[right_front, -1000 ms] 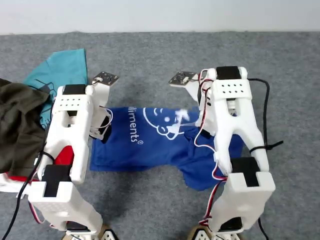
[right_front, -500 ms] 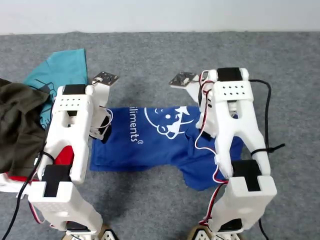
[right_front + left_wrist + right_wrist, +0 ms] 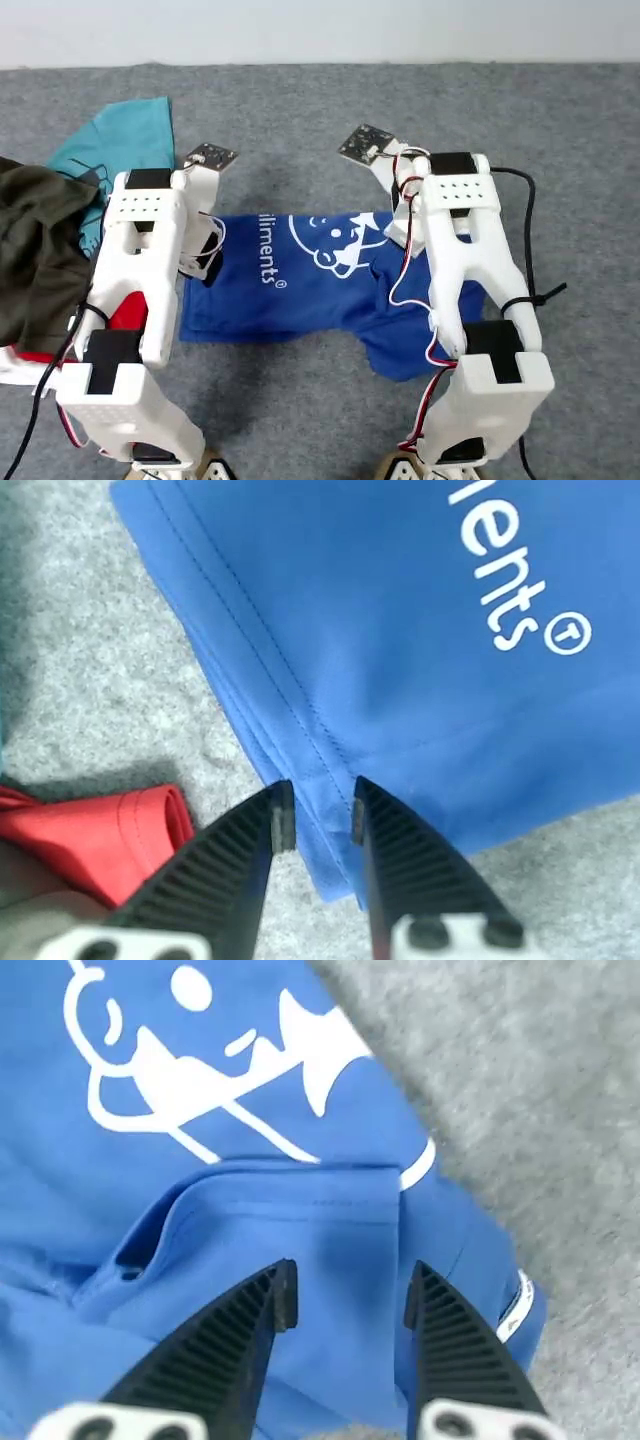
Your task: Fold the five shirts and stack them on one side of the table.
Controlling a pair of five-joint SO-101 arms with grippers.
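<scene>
We see the blue shirt [image 3: 290, 290] lying spread in the middle of the grey table [image 3: 300, 110], its white print facing up, its right part creased and partly folded over itself. The left gripper [image 3: 318, 818] hangs over the shirt's left hem, its jaws parted by a narrow gap with the stitched edge showing between them. The right gripper [image 3: 350, 1295] hangs over the folded right part beside the print, jaws released and wide apart. At the left edge a teal shirt [image 3: 120, 140] lies farthest, a dark shirt [image 3: 35, 250] overlaps it, and a red shirt [image 3: 100, 830] lies just beside the blue hem.
</scene>
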